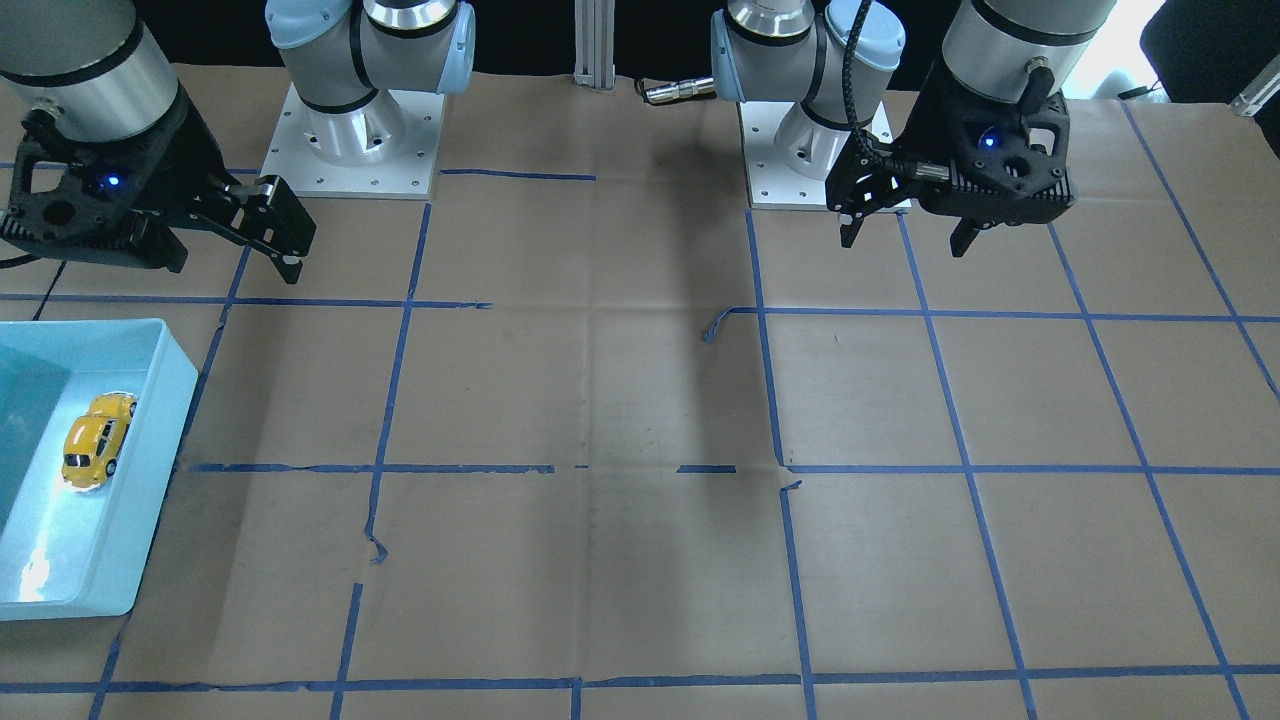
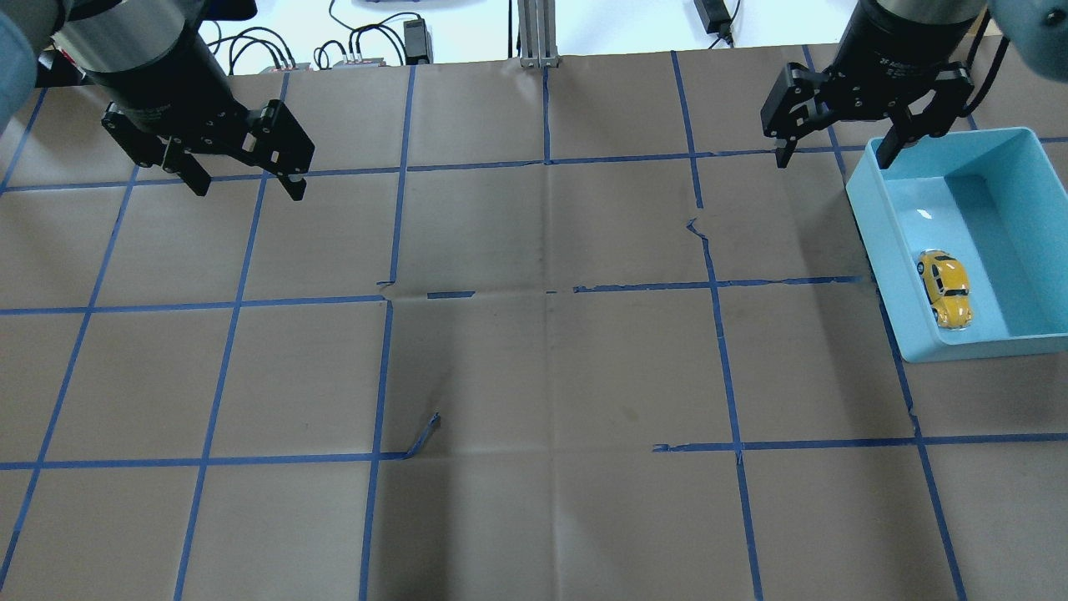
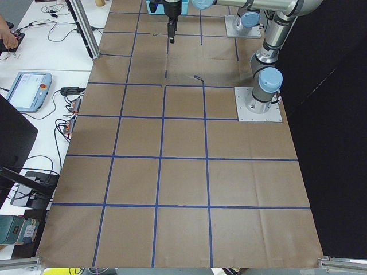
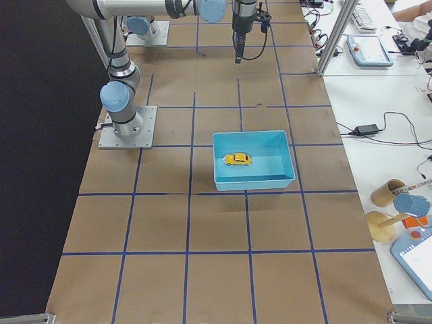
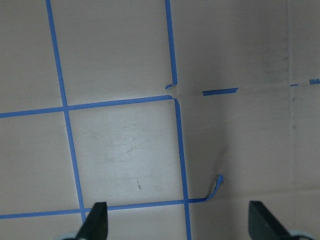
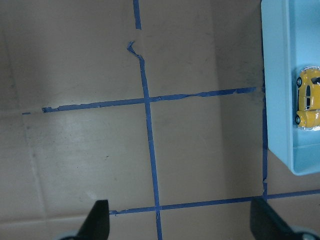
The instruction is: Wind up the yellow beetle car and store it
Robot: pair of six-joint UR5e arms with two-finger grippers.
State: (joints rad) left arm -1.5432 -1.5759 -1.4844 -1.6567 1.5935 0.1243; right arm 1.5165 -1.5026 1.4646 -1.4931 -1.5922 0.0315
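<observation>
The yellow beetle car [image 2: 945, 288] lies on its wheels inside a light blue bin [image 2: 884, 259] at the table's right side. It also shows in the front view [image 1: 97, 438], the right side view [image 4: 237, 159] and the right wrist view [image 6: 309, 97]. My right gripper [image 2: 834, 159] is open and empty, raised above the table just left of the bin. My left gripper [image 2: 248, 188] is open and empty, raised over the far left of the table, far from the car. Both wrist views show wide-spread fingertips [image 5: 97, 220] [image 6: 97, 220] over bare paper.
The table is covered in brown paper with a blue tape grid [image 2: 546, 160], some strips torn and curled [image 2: 421, 438]. The arm bases [image 1: 352, 140] [image 1: 815, 150] stand at the robot's edge. Cables and devices lie beyond the far edge [image 2: 367, 50].
</observation>
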